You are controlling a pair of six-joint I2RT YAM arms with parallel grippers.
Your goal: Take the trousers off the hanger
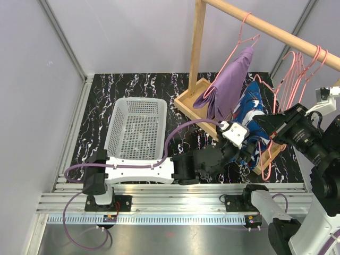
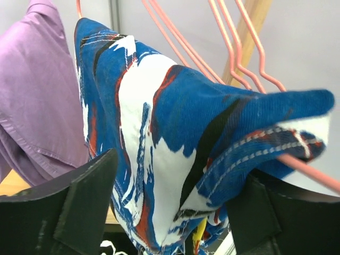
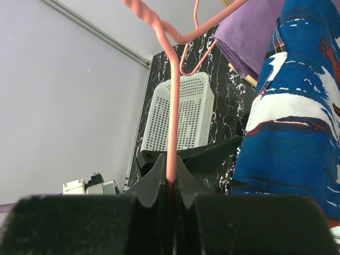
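Pink hanger (image 3: pixel 171 106) clamped by right hand (image 3: pixel 171 183); blue trousers (image 2: pixel 175 106) flanked by left hand (image 2: pixel 178 178), fingers apart; hem cut off.

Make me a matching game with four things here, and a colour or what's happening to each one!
Things:
1. purple trousers
2. blue trousers
3. basket
4. right gripper

Descriptions:
A. white, with nothing in it
B. shut on a pink hanger
C. plain, hanging from the wooden rail
D. white and red patches, between the fingers of the open left gripper

Pairs: 1-C, 2-D, 3-A, 4-B
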